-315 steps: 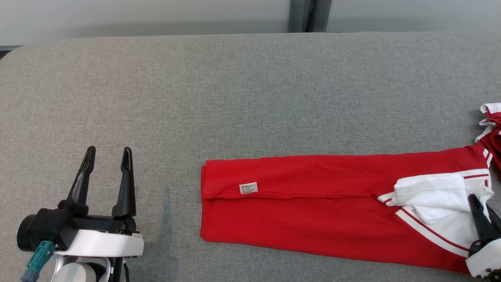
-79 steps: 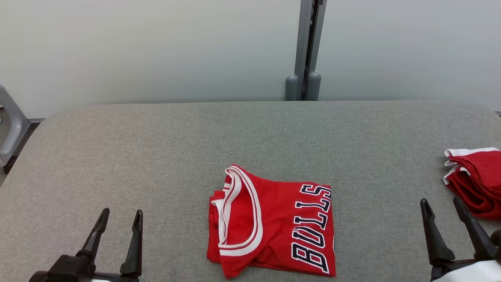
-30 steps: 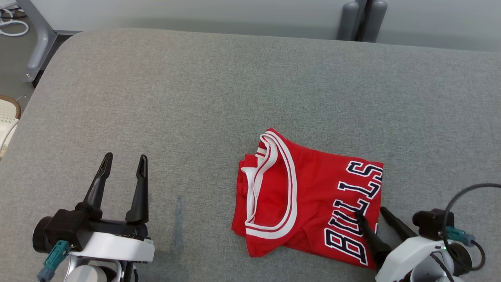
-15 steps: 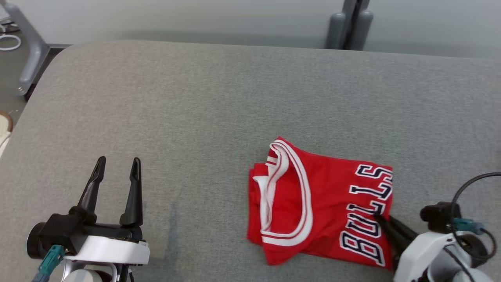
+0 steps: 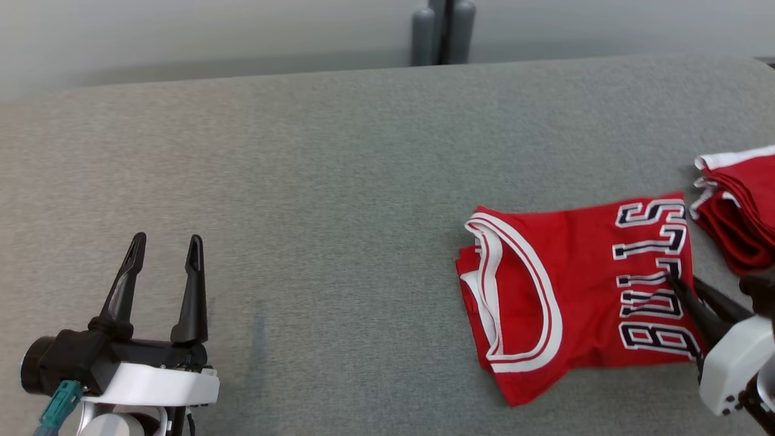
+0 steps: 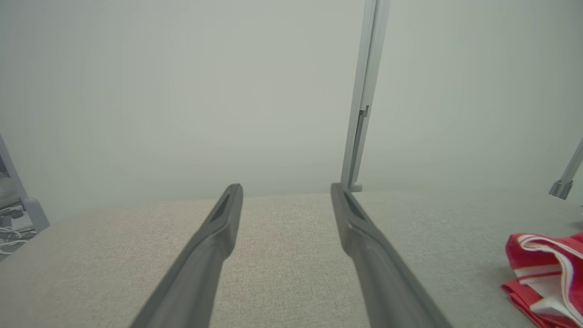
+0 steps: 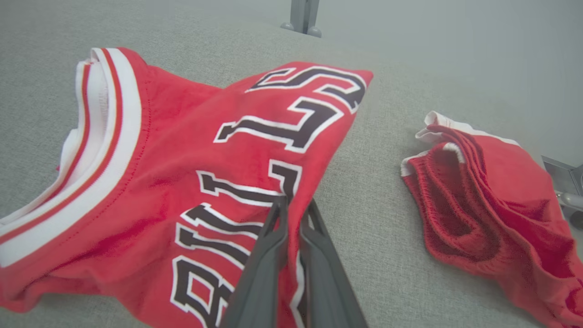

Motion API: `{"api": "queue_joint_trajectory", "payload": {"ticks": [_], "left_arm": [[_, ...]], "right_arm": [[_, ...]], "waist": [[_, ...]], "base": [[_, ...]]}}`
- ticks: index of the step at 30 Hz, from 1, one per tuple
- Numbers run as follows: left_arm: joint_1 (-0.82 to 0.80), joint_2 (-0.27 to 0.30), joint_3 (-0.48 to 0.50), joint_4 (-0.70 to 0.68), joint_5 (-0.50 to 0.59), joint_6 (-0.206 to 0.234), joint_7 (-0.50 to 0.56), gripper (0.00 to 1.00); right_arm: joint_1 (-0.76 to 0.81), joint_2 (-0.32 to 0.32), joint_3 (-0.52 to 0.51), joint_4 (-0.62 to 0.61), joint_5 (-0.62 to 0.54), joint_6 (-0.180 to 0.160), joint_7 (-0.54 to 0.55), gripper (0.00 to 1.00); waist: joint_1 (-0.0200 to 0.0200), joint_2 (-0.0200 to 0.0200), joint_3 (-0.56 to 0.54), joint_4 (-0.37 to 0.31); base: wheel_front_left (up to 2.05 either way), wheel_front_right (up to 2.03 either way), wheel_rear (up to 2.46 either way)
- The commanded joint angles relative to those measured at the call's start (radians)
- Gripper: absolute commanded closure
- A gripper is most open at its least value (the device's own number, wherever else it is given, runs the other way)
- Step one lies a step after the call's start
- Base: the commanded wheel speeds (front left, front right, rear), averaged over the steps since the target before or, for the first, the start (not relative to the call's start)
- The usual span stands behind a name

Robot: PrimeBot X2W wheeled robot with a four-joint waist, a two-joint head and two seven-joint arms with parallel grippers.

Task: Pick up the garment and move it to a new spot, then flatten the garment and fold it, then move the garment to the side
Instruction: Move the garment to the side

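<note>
**While pinched at its lettered edge: folded red jersey (image 5: 563,290) on a grey desk (image 5: 303,181)**

As seen from the head camera, folded into a rough rectangle toward the right side of the fabric-covered desk. White-and-red striped neckline turned to the left. Large black letters edged in white running along the right side.

Lower right: right claw (image 5: 683,280), two long dark fingers closed almost together on the jersey's right edge, among the letters. From the right wrist camera, red cloth caught between the fingertips and drawn up toward them in a slight ridge. Rest of the jersey lying on the desk.

Lower left: left claw (image 5: 167,239), well apart from the jersey, fingers spread wide and holding nothing, bare grey fabric beneath. From the left wrist camera, a corner of the striped neckline at the far right edge.

At the desk's right edge: second red garment (image 5: 742,206) with white trim, bunched in loose folds, just beside the jersey's upper right corner, a narrow strip of desk between the two.

Behind the far edge of the desk: grey upright post (image 5: 445,30) against a pale wall (image 5: 181,30).
</note>
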Motion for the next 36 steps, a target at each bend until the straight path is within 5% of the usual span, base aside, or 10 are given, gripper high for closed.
{"api": "queue_joint_trajectory", "payload": {"ticks": [1, 11, 23, 28, 34, 35, 36], "left_arm": [[-0.017, 0.008, 0.001, -0.012, 0.008, -0.004, -0.004, 0.00], [-0.073, 0.049, 0.010, -0.061, 0.015, -0.005, 0.011, 0.00], [-0.136, 0.126, 0.021, -0.142, 0.030, -0.014, 0.070, 0.00], [-0.153, 0.143, 0.021, -0.164, 0.033, -0.013, 0.087, 0.00], [-0.180, 0.155, 0.006, -0.189, 0.036, -0.016, 0.106, 0.00], [-0.182, 0.156, 0.005, -0.190, 0.037, -0.017, 0.107, 0.00], [-0.184, 0.157, 0.003, -0.191, 0.037, -0.017, 0.109, 0.00]], "right_arm": [[-0.032, -0.009, -0.002, -0.026, -0.007, 0.000, 0.003, 1.00], [-0.178, -0.100, -0.024, -0.079, -0.036, 0.000, 0.007, 1.00], [-0.294, -0.277, -0.217, -0.016, -0.011, 0.000, -0.031, 1.00], [-0.330, -0.288, -0.233, 0.055, -0.007, 0.000, -0.075, 1.00], [-0.390, -0.219, -0.228, 0.159, -0.036, 0.000, -0.161, 1.00], [-0.401, -0.202, -0.230, 0.180, -0.044, 0.000, -0.173, 0.93], [-0.407, -0.187, -0.235, 0.201, -0.048, 0.000, -0.184, 0.71]], "waist": [[0.0000, 0.0000, 0.043, -0.049], [0.0000, 0.0000, 0.165, -0.158], [0.0000, 0.0000, 0.307, -0.227], [0.0000, 0.0000, 0.348, -0.235], [0.0000, 0.0000, 0.393, -0.236], [0.0000, 0.0000, 0.397, -0.236], [0.0000, 0.0000, 0.400, -0.236]], "base": [[0.00, 0.00, 0.00], [0.00, 0.00, 0.00], [0.00, 0.00, 0.00], [0.00, 0.00, 0.00], [0.00, 0.00, 0.00], [0.00, 0.00, 0.00], [0.00, 0.00, 0.00]]}}
